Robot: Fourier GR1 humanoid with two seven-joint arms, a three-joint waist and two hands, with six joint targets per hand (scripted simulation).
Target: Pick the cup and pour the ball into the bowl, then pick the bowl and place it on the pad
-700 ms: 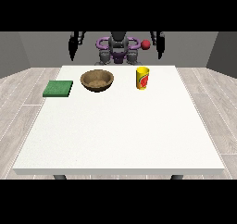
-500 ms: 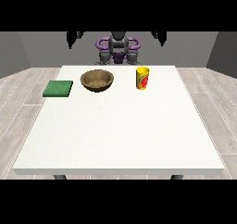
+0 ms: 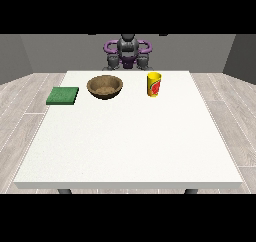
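A yellow cup (image 3: pixel 154 85) with a red mark stands upright on the white table (image 3: pixel 130 146), at the far side right of centre. No ball shows from here. Left of the cup sits the brown wooden bowl (image 3: pixel 105 86). The green pad (image 3: pixel 63 95) lies flat near the table's left edge. Both arms are raised. Of the hand at the view's left (image 3: pixel 93 34) and the hand at the view's right (image 3: pixel 163 34), only dark slivers show at the scene's top edge. Both are far above and behind the objects.
The robot's torso (image 3: pixel 127 51), with purple shoulders, stands behind the table's far edge. Grey plank floor surrounds the table. The near half of the tabletop is bare white surface.
Both hands have risen from beside the shoulders to the top edge of the scene. A small red ball seen near the robot's shoulder at first no longer shows. Cup, bowl and pad stayed put.
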